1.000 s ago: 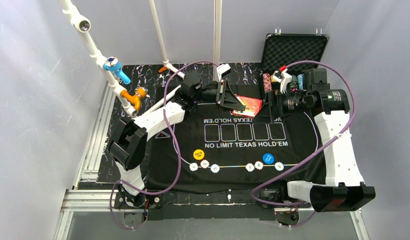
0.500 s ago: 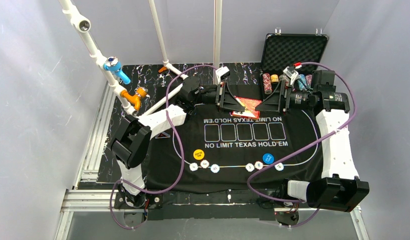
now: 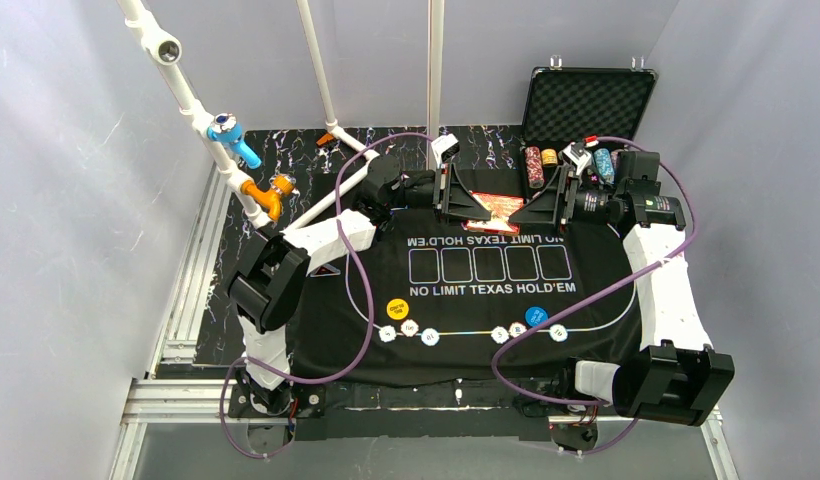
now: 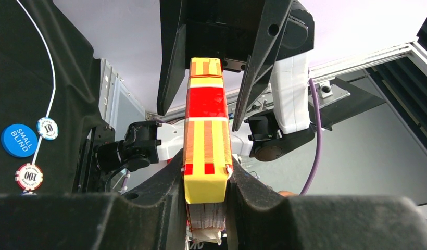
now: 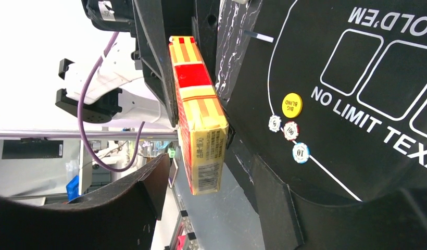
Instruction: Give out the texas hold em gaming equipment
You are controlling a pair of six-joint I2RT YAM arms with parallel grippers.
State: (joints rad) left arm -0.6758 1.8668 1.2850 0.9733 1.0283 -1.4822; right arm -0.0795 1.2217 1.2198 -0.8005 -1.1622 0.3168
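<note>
Nearest, on the black felt mat (image 3: pixel 456 360), six small chips (image 3: pixel 410 328) sit along the white line — a yellow button (image 3: pixel 397 308) beside the left trio, a blue button (image 3: pixel 536 316) beside the right trio. Farther out, at the mat's far edge, the left gripper (image 4: pixel 205 179) pinches one end of a red-and-yellow card box (image 3: pixel 496 208). The right gripper (image 5: pixel 200 148) straddles the other end — it is open, not gripping. Beyond, the open black case (image 3: pixel 590 98) holds chip stacks (image 3: pixel 533 165).
</note>
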